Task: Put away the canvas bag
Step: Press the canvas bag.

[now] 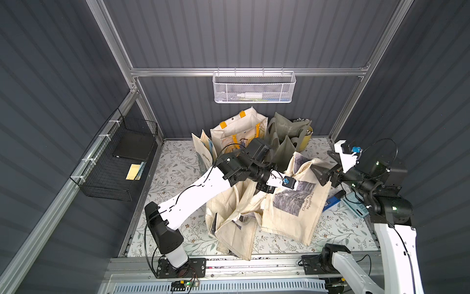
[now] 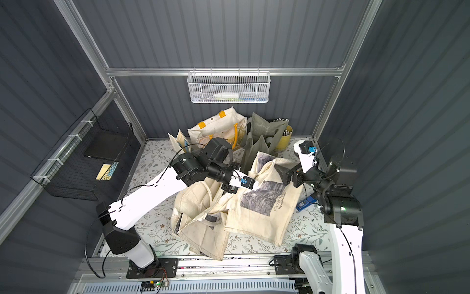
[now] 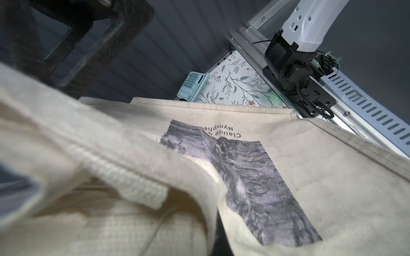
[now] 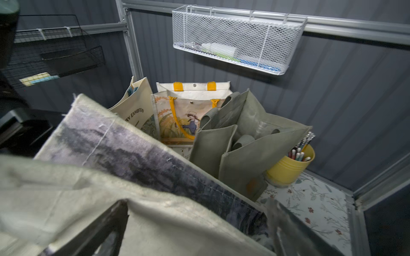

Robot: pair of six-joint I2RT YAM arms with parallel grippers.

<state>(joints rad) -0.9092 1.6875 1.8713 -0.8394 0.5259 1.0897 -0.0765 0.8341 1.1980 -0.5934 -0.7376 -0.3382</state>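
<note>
The cream canvas bag with a grey printed picture (image 1: 292, 211) lies crumpled in the middle of the floral worktop (image 1: 178, 165), with its top edge raised; the left pincer (image 1: 264, 189) is clenched, it seems on a fold of the cloth; the right pincer (image 1: 320, 173) stands released astride that edge; it should bite deep on the hem, then both lift together toward the standing bags (image 1: 239, 129) behind.

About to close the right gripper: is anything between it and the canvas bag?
Nothing visible. In the right wrist view the right gripper is open, its jaws straddling the raised printed edge of the canvas bag.
</note>
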